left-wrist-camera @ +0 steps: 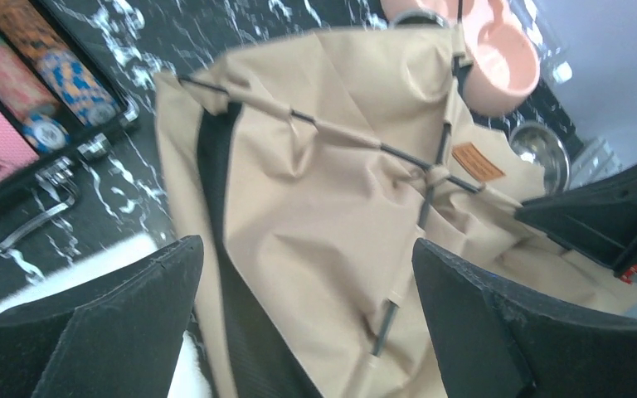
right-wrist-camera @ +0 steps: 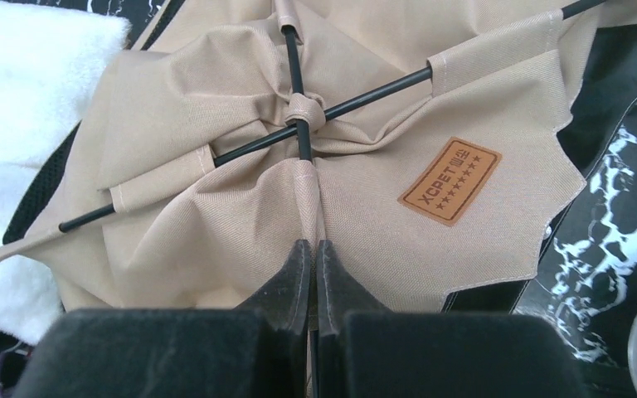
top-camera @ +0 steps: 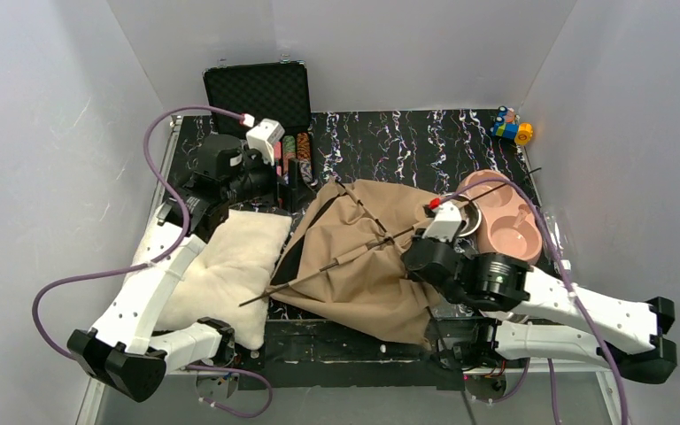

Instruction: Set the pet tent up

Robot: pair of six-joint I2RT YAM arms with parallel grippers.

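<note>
A table (top-camera: 407,133) with a black, white-veined surface is enclosed by plain white walls. In the middle of it the pet tent (top-camera: 363,257) is laid, collapsed and crumpled, its tan canvas spread flat and its thin black poles (right-wrist-camera: 357,101) crossing over the folds. At the crossing point the poles are bound by a small loop of canvas. A brown label patch (right-wrist-camera: 449,181) is sewn just beside that crossing.

The left edge of the tent slightly overlaps a fluffy cream cushion (top-camera: 230,266), which is placed at the left side of the table. Behind the cushion an open black case (top-camera: 257,93) with coloured chips (top-camera: 297,146) is set. To the right of the tent, touching its far edge, a pink double bowl (top-camera: 509,226) is seen, and a small coloured toy (top-camera: 512,128) is left in the far right corner.

The left gripper (left-wrist-camera: 303,249) is held above the left part of the tent with its fingers spread wide; nothing is between them. The right gripper (right-wrist-camera: 308,249) is brought down on the tent near the crossing of the poles. Its fingers are pressed together, and the canvas sleeve of one pole appears to be pinched between the tips.
</note>
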